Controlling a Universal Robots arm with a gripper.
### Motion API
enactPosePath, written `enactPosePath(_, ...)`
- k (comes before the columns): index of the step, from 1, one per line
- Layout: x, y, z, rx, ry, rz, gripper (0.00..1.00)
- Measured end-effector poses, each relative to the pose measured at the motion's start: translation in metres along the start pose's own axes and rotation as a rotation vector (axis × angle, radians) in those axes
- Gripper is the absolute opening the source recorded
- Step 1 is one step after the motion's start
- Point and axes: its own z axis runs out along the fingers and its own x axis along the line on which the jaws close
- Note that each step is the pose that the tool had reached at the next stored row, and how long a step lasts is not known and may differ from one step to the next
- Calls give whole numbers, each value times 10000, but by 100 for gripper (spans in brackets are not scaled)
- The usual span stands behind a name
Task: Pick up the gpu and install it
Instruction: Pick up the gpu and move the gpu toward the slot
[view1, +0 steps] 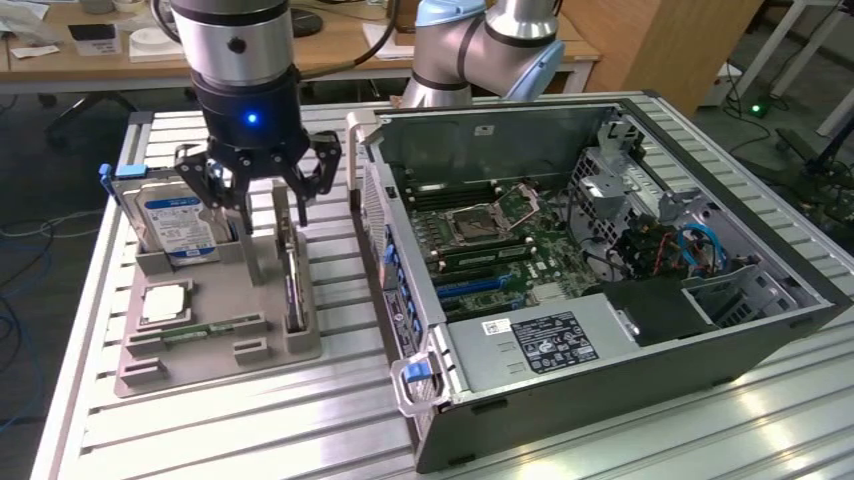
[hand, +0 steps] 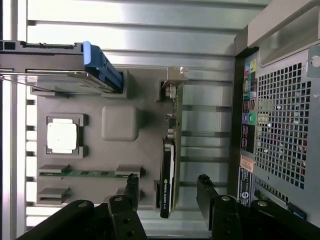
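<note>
Jaws apart, the gripper (hand: 167, 181) hangs just above the gpu (hand: 168, 160), which stands on edge in the grey tray (hand: 120, 122), its long axis running between the two fingers.

the exterior view looks down at a slant from high up and some way off, across the ribbed aluminium desk (view1: 240, 430), with the grey plastic parts tray (view1: 220, 350) towards the exterior view's left and the open black computer case (view1: 601, 380) towards its right. the wrist view looks straight down from close above, past the black end effector (hand: 167, 181). both views share the tray, the thin black gpu card (hand: 167, 167) standing on edge in it, the blue-labelled silver hard drive (view1: 180, 225) and the case's near side.
</note>
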Motion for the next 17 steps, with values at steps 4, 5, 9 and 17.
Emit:
enactPosePath(4, 0, -1, 32, 1, 0, 0, 59)
enactPosePath(5, 0, -2, 39, 1, 0, 0, 59)
enactPosePath(9, 1, -3, 68, 1, 0, 1, 59)
enactPosePath(17, 1, -5, 104, 68, 1, 0, 59)
